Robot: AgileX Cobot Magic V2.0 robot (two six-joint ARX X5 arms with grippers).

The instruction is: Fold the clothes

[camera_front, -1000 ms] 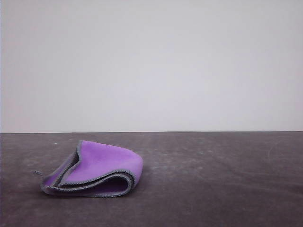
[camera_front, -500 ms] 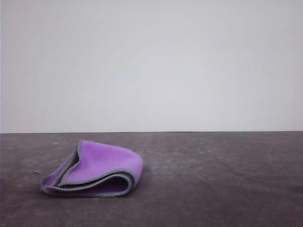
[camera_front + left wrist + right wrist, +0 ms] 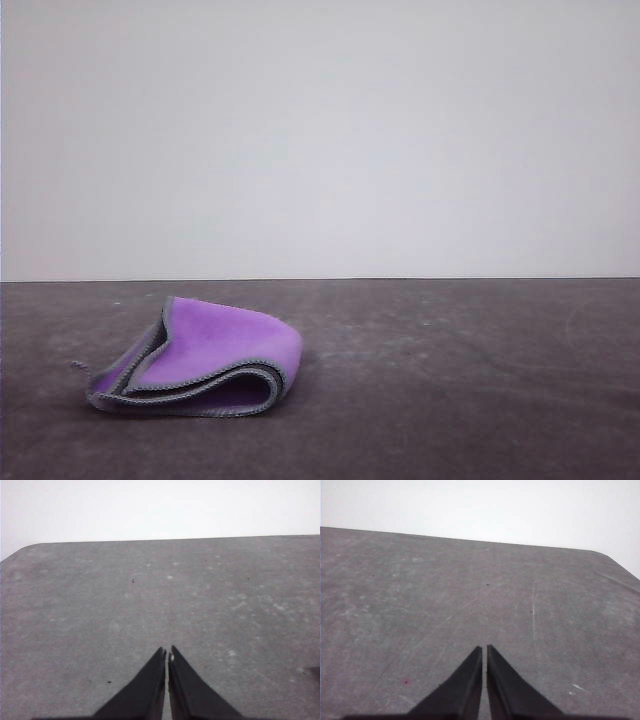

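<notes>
Nothing shifted since the earlier frames. Left on the dark table (image 3: pixel 480 380), toward its front: cloth (image 3: pixel 215 350) folded over, purple face up, grey stitched edge curling along the near side, loose thread at its left tip. Left gripper (image 3: pixel 166 654) pinched together, holding nothing, above bare tabletop. Right gripper (image 3: pixel 484 649) likewise closed, empty, over scratched surface.

cloth (image 3: pixel 215 350): soft, matt, stitched edge | table (image 3: pixel 450 380): matt, scuffed, dark grey
</notes>
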